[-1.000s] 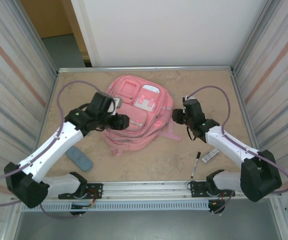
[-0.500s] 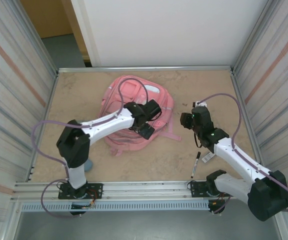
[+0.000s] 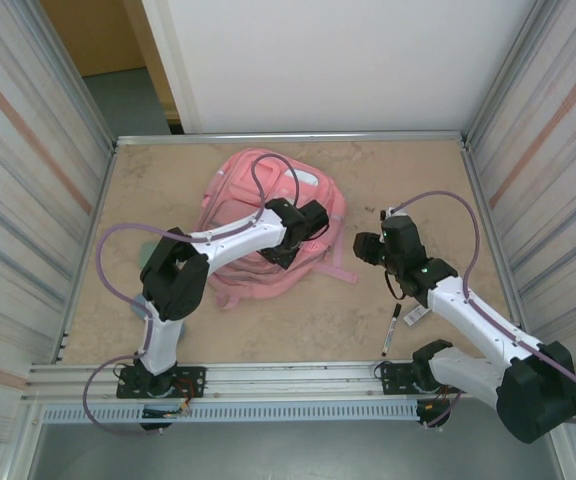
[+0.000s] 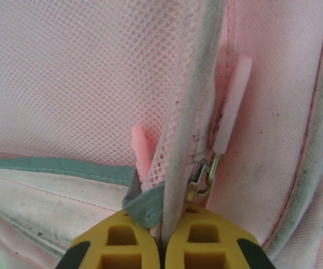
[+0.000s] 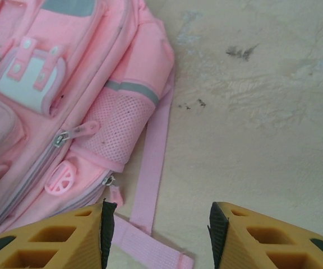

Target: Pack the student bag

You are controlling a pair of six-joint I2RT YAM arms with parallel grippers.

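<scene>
The student bag (image 3: 258, 215) lies flat on the table, pink with zip pockets and a white patch (image 5: 30, 75). My left gripper (image 3: 286, 252) reaches across it to its right part. In the left wrist view this gripper (image 4: 162, 241) is shut on the bag's grey piping (image 4: 189, 123) and pink mesh, right beside a metal zipper slider with a pale pink pull (image 4: 231, 103). My right gripper (image 3: 361, 247) hovers just right of the bag. It (image 5: 158, 235) is open with nothing between its fingers, above a loose pink strap (image 5: 150, 162) and bare table.
A black marker pen (image 3: 392, 329) lies near the front right, with a small grey-white object (image 3: 415, 313) beside it, both under my right arm. Metal walls close in the table's left, right and back edges. Bare table (image 5: 262, 112) lies right of the bag.
My left arm swung from the bag's left side across to its right part, opened wide, then shut on the bag's edge. My right gripper pulled back slightly from the bag.
</scene>
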